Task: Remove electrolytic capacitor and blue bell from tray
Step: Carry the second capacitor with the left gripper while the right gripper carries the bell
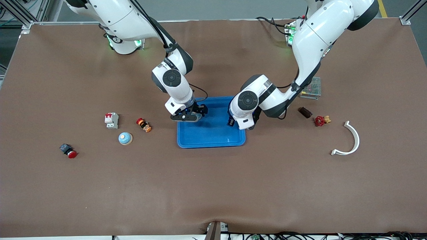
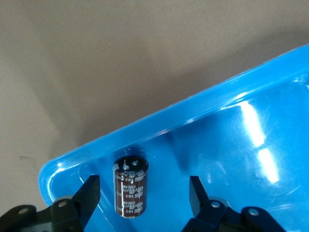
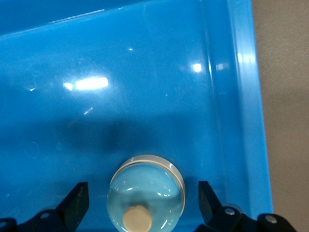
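A blue tray [image 1: 213, 135] lies mid-table. In the left wrist view a dark brown capacitor [image 2: 130, 189] sits in the tray by a corner of its rim [image 2: 193, 104]. My left gripper [image 2: 142, 188] is open around it, fingers clear on both sides. In the right wrist view a light blue bell [image 3: 146, 195] with a beige button sits in the tray near its rim [image 3: 241, 96]. My right gripper [image 3: 142, 191] is open around it without touching. In the front view both grippers, left [image 1: 238, 125] and right [image 1: 190, 116], are low over the tray and hide both objects.
On the table toward the right arm's end lie a second light blue bell [image 1: 125, 138], a breaker [image 1: 111, 120], an orange plug [image 1: 143, 125] and a red push button [image 1: 68, 150]. Toward the left arm's end lie a dark block [image 1: 305, 112], a red valve [image 1: 322, 120], a white curved piece [image 1: 350, 140] and a metal box [image 1: 311, 88].
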Robot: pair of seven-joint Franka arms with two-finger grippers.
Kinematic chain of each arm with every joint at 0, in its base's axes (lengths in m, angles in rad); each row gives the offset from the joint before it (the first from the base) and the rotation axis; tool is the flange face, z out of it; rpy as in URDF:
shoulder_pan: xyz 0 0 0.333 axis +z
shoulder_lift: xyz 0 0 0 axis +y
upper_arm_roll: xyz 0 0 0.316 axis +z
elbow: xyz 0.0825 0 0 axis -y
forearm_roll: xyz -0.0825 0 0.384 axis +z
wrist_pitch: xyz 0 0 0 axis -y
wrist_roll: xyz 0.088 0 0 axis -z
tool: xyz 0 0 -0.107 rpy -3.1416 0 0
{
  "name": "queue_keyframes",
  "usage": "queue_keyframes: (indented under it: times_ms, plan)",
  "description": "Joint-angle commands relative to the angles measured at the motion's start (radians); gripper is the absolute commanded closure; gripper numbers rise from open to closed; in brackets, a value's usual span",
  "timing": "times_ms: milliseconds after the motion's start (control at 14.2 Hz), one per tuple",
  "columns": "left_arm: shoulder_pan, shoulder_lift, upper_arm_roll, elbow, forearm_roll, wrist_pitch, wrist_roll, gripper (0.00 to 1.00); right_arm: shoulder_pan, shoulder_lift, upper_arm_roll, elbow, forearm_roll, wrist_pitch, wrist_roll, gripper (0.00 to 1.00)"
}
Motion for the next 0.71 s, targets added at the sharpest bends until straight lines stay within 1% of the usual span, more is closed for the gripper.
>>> queue_keyframes:
  times_ms: [0,141,282,353,423,564,635]
  plan:
    - [-0.023,0.000,0.015,0.005,0.002,0.001,-0.018,0.17,0.015,0.005,-0.011,0.012,-0.015,-0.001,0.030,0.00]
    - [-0.031,0.000,0.017,-0.008,0.003,0.000,-0.016,0.18,0.015,0.005,-0.010,0.012,-0.015,-0.002,0.029,0.00]
    - [-0.036,0.000,0.018,-0.009,0.003,0.000,-0.018,0.20,0.013,0.005,-0.011,0.008,-0.017,-0.004,0.029,0.03]
    - [-0.036,0.002,0.018,-0.011,0.003,0.000,-0.018,0.21,0.013,0.005,-0.011,0.008,-0.018,-0.004,0.029,0.18]
    - [-0.036,0.003,0.018,-0.011,0.003,0.000,-0.018,0.24,0.015,0.005,-0.011,0.007,-0.021,-0.004,0.029,0.38]
    - [-0.036,0.008,0.018,-0.009,0.003,0.000,-0.016,0.32,0.015,0.005,-0.011,0.005,-0.058,-0.004,0.032,1.00]
    - [-0.036,0.008,0.018,-0.011,0.003,0.000,-0.016,0.38,0.012,0.004,-0.011,0.005,-0.058,-0.010,0.033,1.00]
